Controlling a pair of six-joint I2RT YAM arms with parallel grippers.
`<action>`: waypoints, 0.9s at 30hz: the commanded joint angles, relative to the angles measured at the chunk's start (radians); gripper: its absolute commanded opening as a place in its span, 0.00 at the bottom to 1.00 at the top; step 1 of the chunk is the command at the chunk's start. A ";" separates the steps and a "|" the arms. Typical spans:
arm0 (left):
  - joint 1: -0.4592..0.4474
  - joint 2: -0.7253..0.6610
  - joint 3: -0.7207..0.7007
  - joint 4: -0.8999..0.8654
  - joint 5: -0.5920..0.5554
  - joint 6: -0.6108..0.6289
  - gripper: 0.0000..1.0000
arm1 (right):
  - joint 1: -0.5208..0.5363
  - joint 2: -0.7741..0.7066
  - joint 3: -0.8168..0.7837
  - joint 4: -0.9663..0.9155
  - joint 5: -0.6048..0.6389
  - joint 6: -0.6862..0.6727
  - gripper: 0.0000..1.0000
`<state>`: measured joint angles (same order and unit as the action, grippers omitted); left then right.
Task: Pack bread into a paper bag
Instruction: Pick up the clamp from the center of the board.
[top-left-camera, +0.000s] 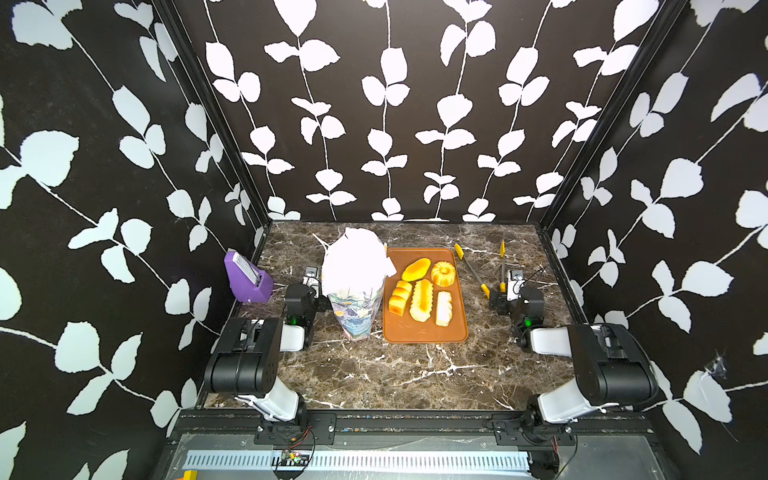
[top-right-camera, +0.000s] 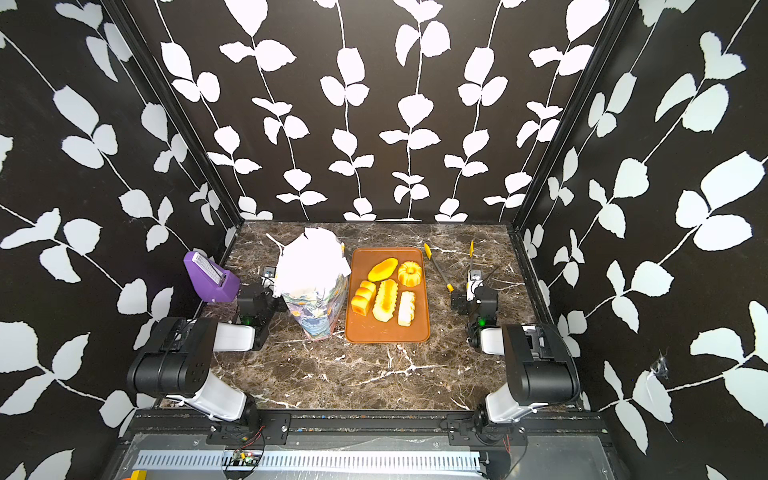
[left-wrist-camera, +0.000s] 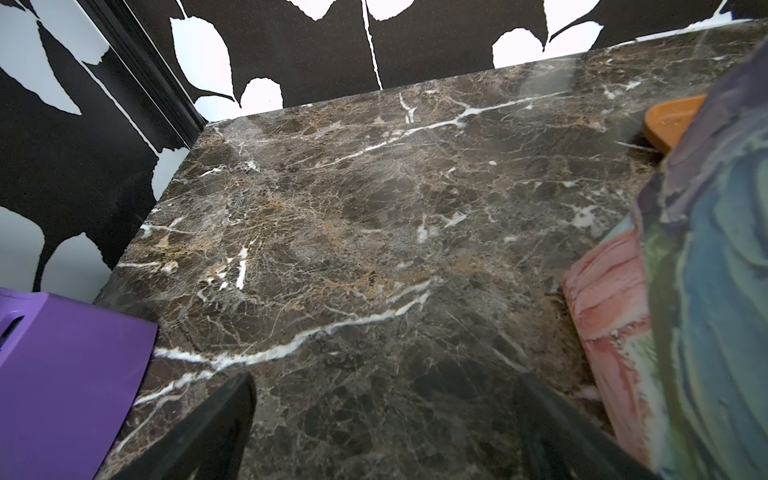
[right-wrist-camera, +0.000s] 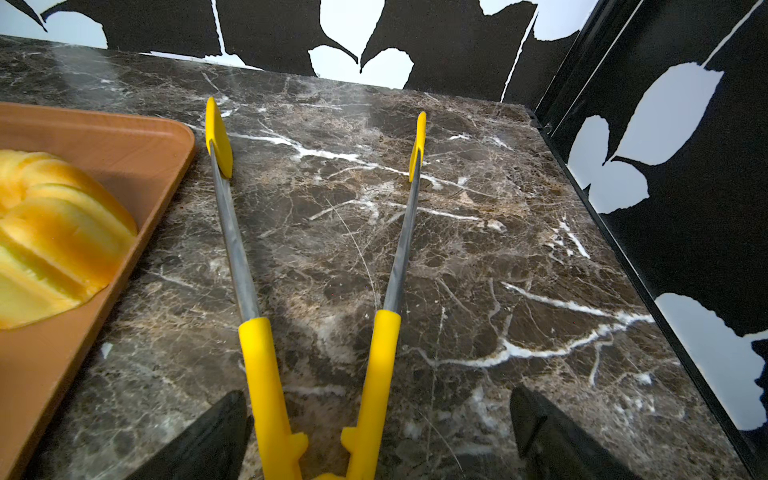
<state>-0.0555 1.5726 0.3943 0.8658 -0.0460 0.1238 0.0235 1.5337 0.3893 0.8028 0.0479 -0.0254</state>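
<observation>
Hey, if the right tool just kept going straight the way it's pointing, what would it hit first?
The yellow-handled metal tongs: their handles lie between the open jaws of the right tool. Whether they touch yet is unclear.

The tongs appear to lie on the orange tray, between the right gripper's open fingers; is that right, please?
Not quite: the tongs lie on the marble table, beside the orange tray, between the right gripper's open fingers, as the right wrist view shows.
</observation>
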 joint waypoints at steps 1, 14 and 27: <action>0.004 -0.022 0.020 -0.004 -0.006 -0.005 0.99 | -0.005 -0.006 0.021 0.025 0.000 0.007 0.99; 0.004 -0.020 0.022 -0.004 -0.005 -0.005 0.99 | -0.005 -0.007 0.020 0.026 0.000 0.005 0.99; -0.011 -0.638 0.355 -0.877 -0.158 -0.155 0.99 | 0.016 -0.153 0.095 -0.215 0.091 0.017 0.99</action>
<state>-0.0616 1.0821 0.5789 0.3588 -0.1333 0.0772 0.0261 1.4704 0.4068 0.6975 0.1024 -0.0071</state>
